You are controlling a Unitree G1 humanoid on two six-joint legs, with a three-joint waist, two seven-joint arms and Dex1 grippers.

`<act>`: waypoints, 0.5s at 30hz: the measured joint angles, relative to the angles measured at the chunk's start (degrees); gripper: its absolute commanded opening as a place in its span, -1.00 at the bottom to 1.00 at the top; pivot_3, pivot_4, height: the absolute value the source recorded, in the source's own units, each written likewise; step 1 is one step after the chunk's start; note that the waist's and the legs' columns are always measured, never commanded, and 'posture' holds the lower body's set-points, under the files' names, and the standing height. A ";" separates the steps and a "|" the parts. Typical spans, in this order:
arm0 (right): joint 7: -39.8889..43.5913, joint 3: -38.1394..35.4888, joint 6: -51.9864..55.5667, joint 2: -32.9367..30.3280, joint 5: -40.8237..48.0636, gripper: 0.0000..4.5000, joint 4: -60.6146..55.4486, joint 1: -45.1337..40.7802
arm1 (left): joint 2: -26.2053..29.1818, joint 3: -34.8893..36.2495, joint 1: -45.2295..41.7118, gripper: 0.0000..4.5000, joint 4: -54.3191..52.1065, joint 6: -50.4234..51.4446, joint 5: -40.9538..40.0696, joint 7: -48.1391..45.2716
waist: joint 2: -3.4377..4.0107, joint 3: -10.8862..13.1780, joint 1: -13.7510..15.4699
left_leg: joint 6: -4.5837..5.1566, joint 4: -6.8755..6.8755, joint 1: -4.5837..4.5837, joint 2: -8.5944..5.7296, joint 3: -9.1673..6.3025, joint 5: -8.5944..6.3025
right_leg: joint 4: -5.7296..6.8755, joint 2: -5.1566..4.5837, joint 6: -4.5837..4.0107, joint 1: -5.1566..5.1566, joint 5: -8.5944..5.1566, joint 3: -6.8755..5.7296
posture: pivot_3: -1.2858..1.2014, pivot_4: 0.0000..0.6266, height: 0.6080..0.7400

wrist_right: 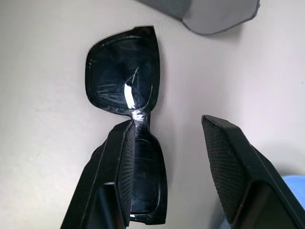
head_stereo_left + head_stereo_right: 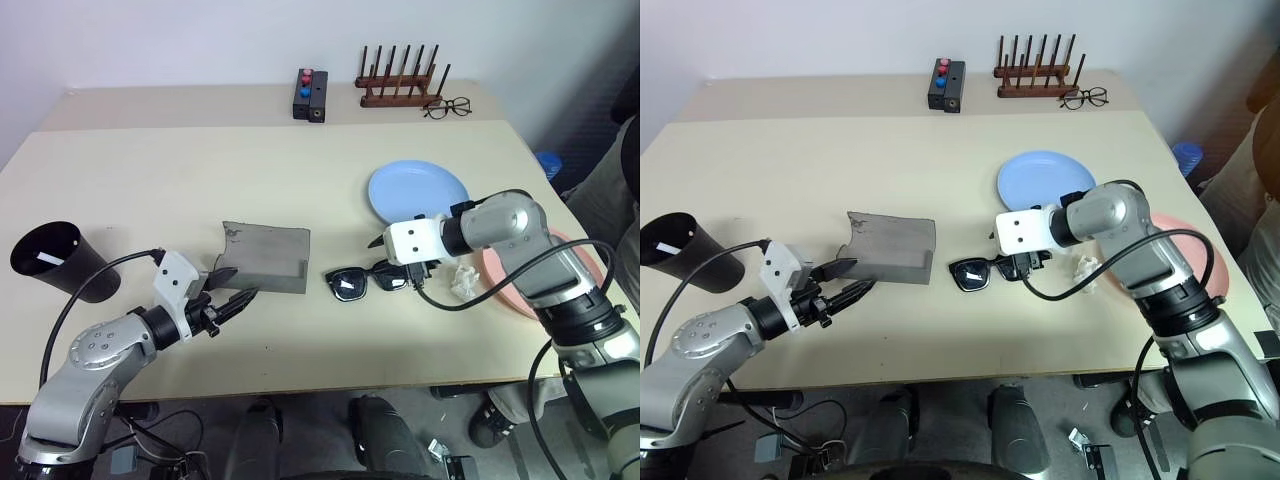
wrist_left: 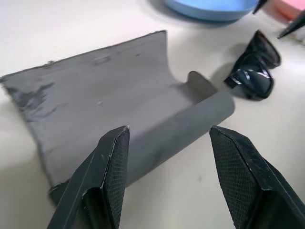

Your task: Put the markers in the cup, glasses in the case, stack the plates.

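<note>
The grey case (image 2: 265,258) lies open on the table in front of me. The black glasses (image 2: 362,281) lie on the table just right of it. My right gripper (image 1: 171,162) is open right above them, one finger over a lens of the glasses (image 1: 125,76). My left gripper (image 3: 167,167) is open, nothing between its fingers, pointing at the near side of the case (image 3: 109,100). The black cup (image 2: 55,260) stands at the far left. The light blue plate (image 2: 418,192) lies behind the right gripper. The pink plate (image 2: 520,290) is partly hidden under the right arm. The markers are out of view.
A crumpled white paper (image 2: 463,280) lies at the pink plate's edge. At the back of the table stand a wooden peg rack (image 2: 400,88), wire spectacles (image 2: 447,107) and a black box (image 2: 310,95) with red and blue knobs.
</note>
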 measured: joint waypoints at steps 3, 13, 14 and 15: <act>2.71 1.30 -0.64 1.83 1.37 -0.02 3.65 -0.84 | 0.15 0.01 -0.16 0.22 -0.09 0.19 -0.25 -0.09 | 0.00 0.00 -0.03 | 0.00 0.00 0.00 0.00 0.00 0.00 | 0.01 0.00 0.00 0.00 0.00 0.00 | 0.03 -0.52 1.00; 3.32 5.30 -6.34 5.33 -0.53 -0.02 12.44 -2.80 | 0.25 -0.02 1.88 0.22 -1.71 0.93 -0.81 -0.56 | 0.01 0.01 0.00 | 0.00 0.01 0.00 0.00 0.00 0.00 | 0.02 0.00 0.00 0.00 0.00 0.00 | 0.03 -0.52 1.00; 2.93 5.37 -7.20 5.47 -1.10 -0.02 13.31 -3.23 | 0.22 -0.01 2.11 0.22 -1.72 0.92 -0.80 -0.53 | 0.01 0.01 0.01 | -0.01 0.01 0.00 0.00 0.00 0.00 | 0.02 0.00 0.00 0.00 0.00 0.00 | 0.03 -0.52 1.00; 2.55 5.37 -8.06 5.50 -1.59 -0.02 13.94 -3.54 | 0.21 -0.02 2.33 0.22 -1.75 0.91 -0.80 -0.51 | 0.01 0.01 0.01 | 0.00 0.01 0.01 0.00 0.00 0.00 | 0.02 0.00 0.00 0.00 0.00 0.00 | 0.03 -0.52 1.00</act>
